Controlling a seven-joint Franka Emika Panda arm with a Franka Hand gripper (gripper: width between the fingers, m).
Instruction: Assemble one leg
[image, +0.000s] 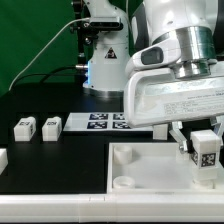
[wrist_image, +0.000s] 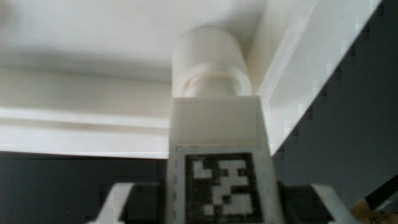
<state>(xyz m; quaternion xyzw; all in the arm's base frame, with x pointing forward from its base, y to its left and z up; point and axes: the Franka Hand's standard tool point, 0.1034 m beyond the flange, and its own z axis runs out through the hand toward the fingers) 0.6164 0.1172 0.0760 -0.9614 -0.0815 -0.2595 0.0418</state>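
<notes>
Lower right in the exterior view, the gripper (image: 200, 140), jaws clamped on a leg (image: 207, 152), holds it upright in the socketed board (image: 150, 172), seemingly for seating.

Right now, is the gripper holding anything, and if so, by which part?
Yes. The gripper is shut on one leg, clamped on two opposite sides of its tagged block end. The rounded far end is down in a corner socket.
</notes>
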